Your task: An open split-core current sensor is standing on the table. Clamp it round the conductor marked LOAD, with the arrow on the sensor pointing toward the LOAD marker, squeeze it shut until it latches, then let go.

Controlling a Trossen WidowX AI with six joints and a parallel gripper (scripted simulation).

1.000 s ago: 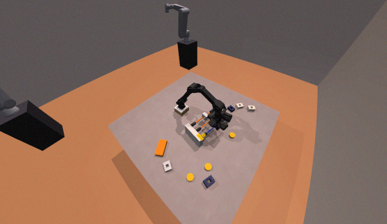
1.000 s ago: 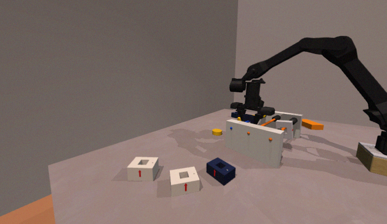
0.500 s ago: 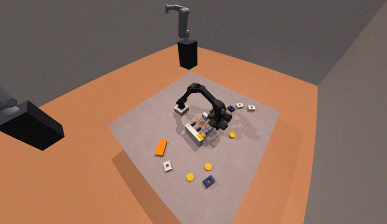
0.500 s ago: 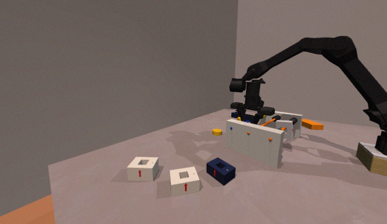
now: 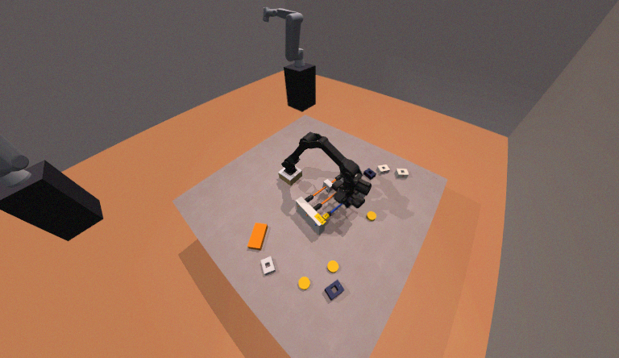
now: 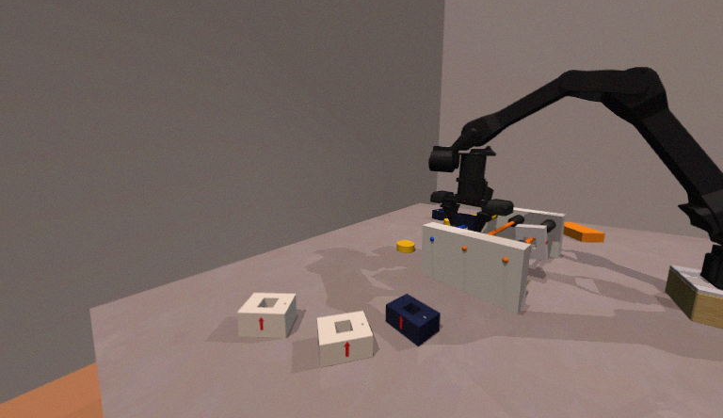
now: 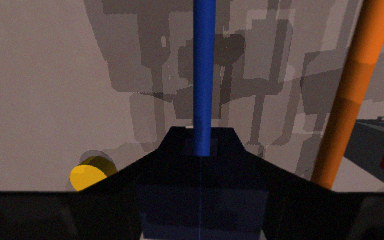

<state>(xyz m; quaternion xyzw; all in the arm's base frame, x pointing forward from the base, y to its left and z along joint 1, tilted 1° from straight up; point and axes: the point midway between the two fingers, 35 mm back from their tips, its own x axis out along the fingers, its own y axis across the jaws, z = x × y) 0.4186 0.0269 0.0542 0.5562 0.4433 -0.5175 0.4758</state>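
The dark navy sensor (image 7: 200,212) (image 6: 467,220) sits round the blue conductor (image 7: 204,75) (image 5: 335,208), its two halves together with a thin seam in the wrist view. My gripper (image 7: 199,154) (image 6: 466,223) is slightly open, one finger on each side of the sensor, which still lies between them. Yellow markers (image 5: 320,218) stand at the blue conductor's end on the white support; their lettering is too small to read. The sensor's arrow and latch are hidden.
Orange conductors (image 7: 347,107) (image 5: 327,199) run beside the blue one between white supports (image 6: 469,269). White blocks (image 6: 345,339) (image 5: 267,265), navy blocks (image 6: 411,318) (image 5: 334,289), yellow discs (image 5: 371,215) (image 7: 89,177) and an orange slab (image 5: 258,235) lie around.
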